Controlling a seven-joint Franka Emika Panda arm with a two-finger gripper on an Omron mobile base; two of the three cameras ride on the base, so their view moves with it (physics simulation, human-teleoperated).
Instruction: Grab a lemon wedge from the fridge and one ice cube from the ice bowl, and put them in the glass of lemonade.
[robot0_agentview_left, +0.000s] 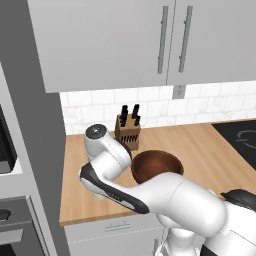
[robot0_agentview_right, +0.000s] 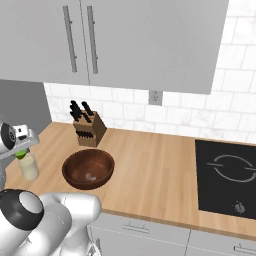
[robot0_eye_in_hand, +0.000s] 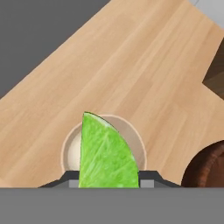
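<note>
The tool (robot0_eye_in_hand: 109, 181) grips the wedge (robot0_eye_in_hand: 107, 153) right over the glass (robot0_agentview_right: 29, 166) — let go off-center and it lands on the counter (robot0_agentview_right: 150, 170).

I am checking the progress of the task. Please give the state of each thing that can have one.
hand: shut on the lemon wedge.
lemon wedge: held, right above the glass.
glass of lemonade: upright on the counter, holds liquid.
ice bowl: upright, with ice inside.
upper cabinets: doors shut.

White arm folded low and left, hand (robot0_eye_in_hand: 109, 183) pointing down, fingers clamped on the lemon wedge (robot0_eye_in_hand: 106, 153).
</note>
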